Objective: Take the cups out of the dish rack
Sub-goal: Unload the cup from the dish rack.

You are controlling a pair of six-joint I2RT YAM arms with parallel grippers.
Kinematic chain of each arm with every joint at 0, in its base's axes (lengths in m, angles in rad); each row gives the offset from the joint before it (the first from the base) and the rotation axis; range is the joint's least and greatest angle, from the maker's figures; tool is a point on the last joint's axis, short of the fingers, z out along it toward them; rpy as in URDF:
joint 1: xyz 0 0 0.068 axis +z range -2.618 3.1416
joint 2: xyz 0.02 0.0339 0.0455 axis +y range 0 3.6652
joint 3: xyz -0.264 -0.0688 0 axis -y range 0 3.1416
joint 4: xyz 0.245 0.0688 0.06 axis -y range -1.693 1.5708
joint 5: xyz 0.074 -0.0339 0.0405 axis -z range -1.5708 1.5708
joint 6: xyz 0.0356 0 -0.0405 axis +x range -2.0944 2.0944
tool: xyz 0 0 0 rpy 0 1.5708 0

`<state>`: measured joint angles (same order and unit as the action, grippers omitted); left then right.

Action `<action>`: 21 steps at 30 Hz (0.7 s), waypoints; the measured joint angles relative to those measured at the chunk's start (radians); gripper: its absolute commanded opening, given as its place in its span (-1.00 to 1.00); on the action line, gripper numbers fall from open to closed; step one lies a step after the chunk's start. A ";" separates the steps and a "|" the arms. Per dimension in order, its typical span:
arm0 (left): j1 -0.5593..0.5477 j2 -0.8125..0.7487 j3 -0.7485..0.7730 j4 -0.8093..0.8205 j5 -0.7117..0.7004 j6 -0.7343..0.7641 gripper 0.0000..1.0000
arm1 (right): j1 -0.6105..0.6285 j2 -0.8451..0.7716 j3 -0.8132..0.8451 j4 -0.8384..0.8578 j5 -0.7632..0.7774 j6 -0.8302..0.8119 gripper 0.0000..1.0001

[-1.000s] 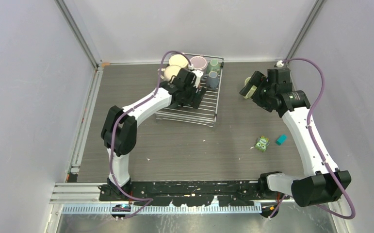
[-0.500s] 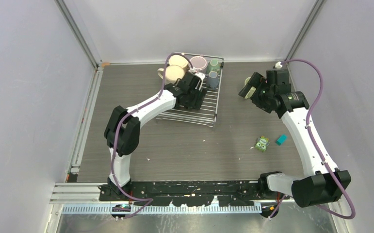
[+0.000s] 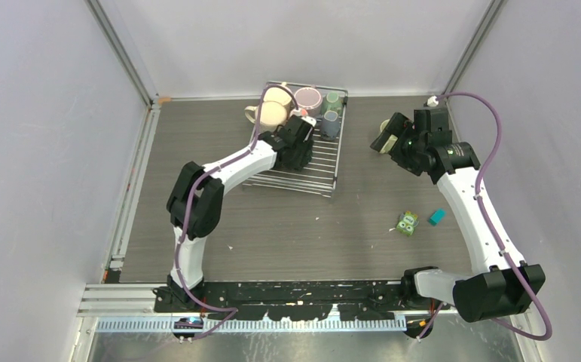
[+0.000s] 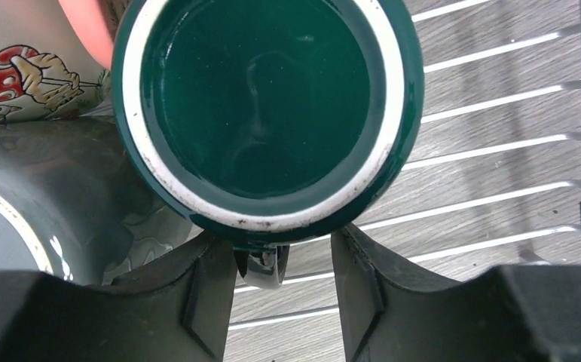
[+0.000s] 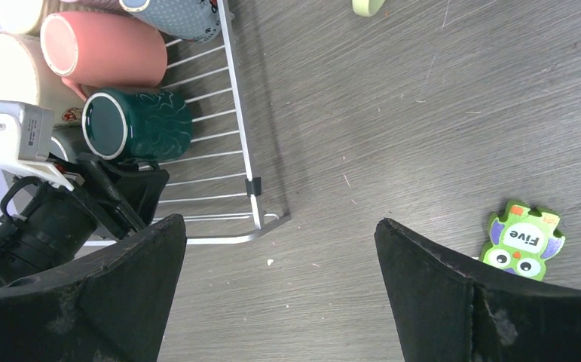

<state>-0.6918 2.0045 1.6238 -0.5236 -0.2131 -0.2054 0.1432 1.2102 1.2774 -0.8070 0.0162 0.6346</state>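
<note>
Reach has lengthened on the left arm over the last second: its hand (image 4: 278,260) now sits deep in the rack (image 5: 236,90), fingers (image 4: 197,302) parted either side of the handle (image 4: 263,270) of the teal mug (image 4: 261,98) and not closed on it. That mug stands upside down among the other cups (image 5: 106,49) at the rack's far end. Right hand (image 5: 277,226) hangs wide open and empty above the counter (image 5: 392,113) beside the rack, hardly moved, so I judge a grasp is lined up but no cup is coming out yet.
</note>
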 measured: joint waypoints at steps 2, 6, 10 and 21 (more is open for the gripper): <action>0.000 0.008 0.000 0.004 -0.007 0.001 -0.05 | 0.000 0.000 -0.003 0.000 0.000 0.000 1.00; 0.000 0.023 -0.011 0.014 -0.022 0.002 -0.14 | 0.000 0.000 -0.008 0.001 0.000 0.000 1.00; 0.000 0.027 -0.026 0.020 -0.035 0.003 -0.28 | 0.000 0.000 -0.011 0.002 0.000 0.000 1.00; 0.000 0.029 -0.039 0.064 -0.052 0.009 -1.00 | 0.000 0.000 -0.014 0.007 0.000 0.000 1.00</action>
<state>-0.6918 2.0335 1.5848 -0.4599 -0.2649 -0.1963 0.1432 1.2102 1.2636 -0.7998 0.0162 0.6346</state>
